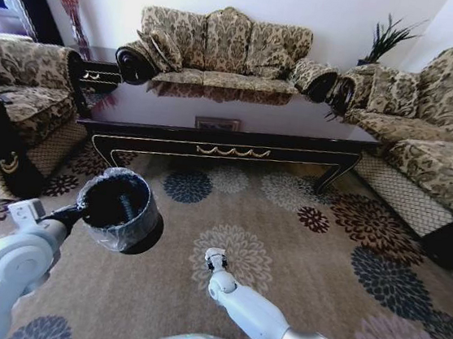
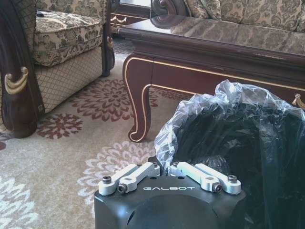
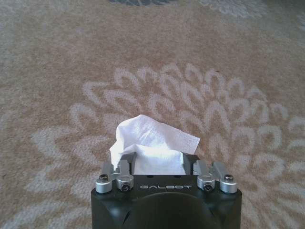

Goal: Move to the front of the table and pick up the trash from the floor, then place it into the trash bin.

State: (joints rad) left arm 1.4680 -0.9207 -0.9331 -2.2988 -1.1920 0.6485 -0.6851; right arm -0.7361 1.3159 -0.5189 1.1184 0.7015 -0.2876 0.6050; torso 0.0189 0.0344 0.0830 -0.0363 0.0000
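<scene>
Left gripper [image 2: 165, 168] clamped on rim of trash bin [image 1: 121, 209], held above floor [image 1: 321, 270] before table [image 1: 231, 133], right gripper [image 3: 159, 160] closing around crumpled white paper [image 3: 152, 143], low over carpet medallion.

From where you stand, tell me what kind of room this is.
Most likely a home living room: patterned sofas ring a long dark coffee table on a flowered carpet. The left gripper holds the bin; the right gripper is closing on white paper.

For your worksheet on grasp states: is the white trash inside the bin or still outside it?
Outside: the white trash sits between the right gripper's jaws above carpet, apart from the left-held trash bin.
</scene>
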